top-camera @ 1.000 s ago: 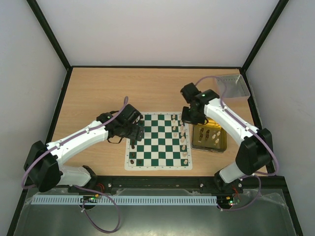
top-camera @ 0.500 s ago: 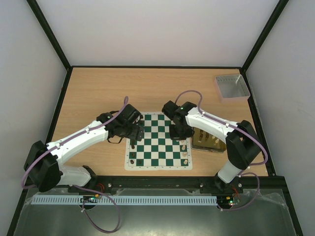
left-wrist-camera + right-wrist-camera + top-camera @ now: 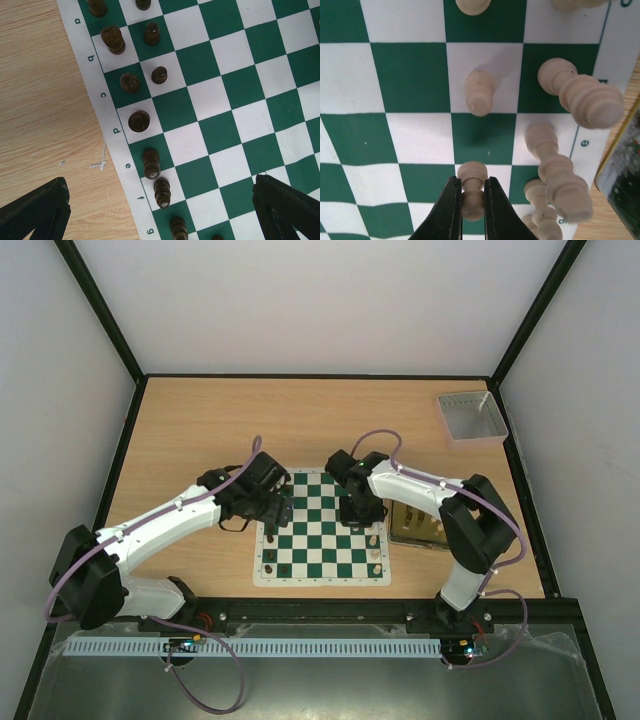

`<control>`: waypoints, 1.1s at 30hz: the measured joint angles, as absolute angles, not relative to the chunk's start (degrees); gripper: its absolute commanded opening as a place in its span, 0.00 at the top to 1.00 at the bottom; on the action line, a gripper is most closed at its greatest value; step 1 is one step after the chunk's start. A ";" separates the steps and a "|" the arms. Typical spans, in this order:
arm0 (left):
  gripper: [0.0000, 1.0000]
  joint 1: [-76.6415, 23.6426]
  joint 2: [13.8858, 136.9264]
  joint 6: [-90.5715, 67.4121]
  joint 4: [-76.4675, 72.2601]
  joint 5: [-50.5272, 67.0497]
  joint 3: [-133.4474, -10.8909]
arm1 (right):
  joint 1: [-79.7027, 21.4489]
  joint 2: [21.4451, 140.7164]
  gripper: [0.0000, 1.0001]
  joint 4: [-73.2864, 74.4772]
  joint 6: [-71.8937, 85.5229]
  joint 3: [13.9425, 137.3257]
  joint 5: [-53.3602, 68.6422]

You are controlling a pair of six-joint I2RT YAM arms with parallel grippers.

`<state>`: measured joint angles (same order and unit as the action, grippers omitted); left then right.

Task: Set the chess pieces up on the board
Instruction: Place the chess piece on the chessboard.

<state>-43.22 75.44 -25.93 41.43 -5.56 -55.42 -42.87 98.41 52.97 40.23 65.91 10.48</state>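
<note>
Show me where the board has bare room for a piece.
On the board, the middle squares are bare, bordered by the black pieces along the left edge and the cream pieces along the right edge. Both edges are crowded; the right gripper holds a cream pawn.

A robot test booth in a lab.
Plain white panels (image 3: 330, 300) in a black frame (image 3: 100, 308) box in a wooden table (image 3: 200, 420); two white robot arms (image 3: 160, 525) are bolted to a rail (image 3: 320, 615) along its near edge.
</note>
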 measured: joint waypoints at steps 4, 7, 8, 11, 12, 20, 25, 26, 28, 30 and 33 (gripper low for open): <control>0.01 -43.22 75.44 -25.93 41.43 -5.58 -55.42 | -42.87 100.22 0.98 51.83 39.86 65.91 10.57; 0.01 -43.22 75.44 -25.93 41.43 -5.58 -55.42 | -42.87 101.03 0.98 51.62 39.62 65.91 10.57; 0.01 -43.22 75.44 -25.91 41.43 -5.58 -55.42 | -42.87 101.19 0.98 51.53 39.57 65.91 10.55; 0.01 -43.22 75.44 -25.93 41.43 -5.58 -55.42 | -42.87 101.47 0.98 51.24 39.40 65.91 10.48; 0.01 -43.22 75.44 -25.91 41.43 -5.58 -55.42 | -42.87 101.49 0.98 51.16 39.38 65.91 10.44; 0.01 -43.22 75.44 -25.91 41.43 -5.58 -55.42 | -42.30 101.60 0.98 50.87 39.09 65.91 10.07; 0.01 -43.22 75.44 -25.93 41.43 -5.61 -55.42 | -41.60 101.58 0.98 50.87 38.98 65.91 9.78; 0.01 -43.22 75.44 -25.93 41.43 -5.58 -55.42 | -41.54 101.60 0.98 50.87 38.98 65.91 9.72; 0.01 -43.22 75.44 -25.93 41.43 -5.58 -55.42 | -41.36 101.60 0.97 50.85 38.98 65.89 9.67; 0.01 -43.22 75.44 -25.93 41.43 -5.61 -55.42 | -41.25 101.58 0.97 50.81 38.96 65.73 9.67; 0.01 -43.22 75.44 -25.91 41.43 -5.61 -55.42 | -41.21 101.58 0.97 50.72 38.98 65.28 9.69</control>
<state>-43.22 75.44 -25.91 41.43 -5.61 -55.42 -41.21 101.58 50.72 38.98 65.28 9.69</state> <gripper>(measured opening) 0.990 0.046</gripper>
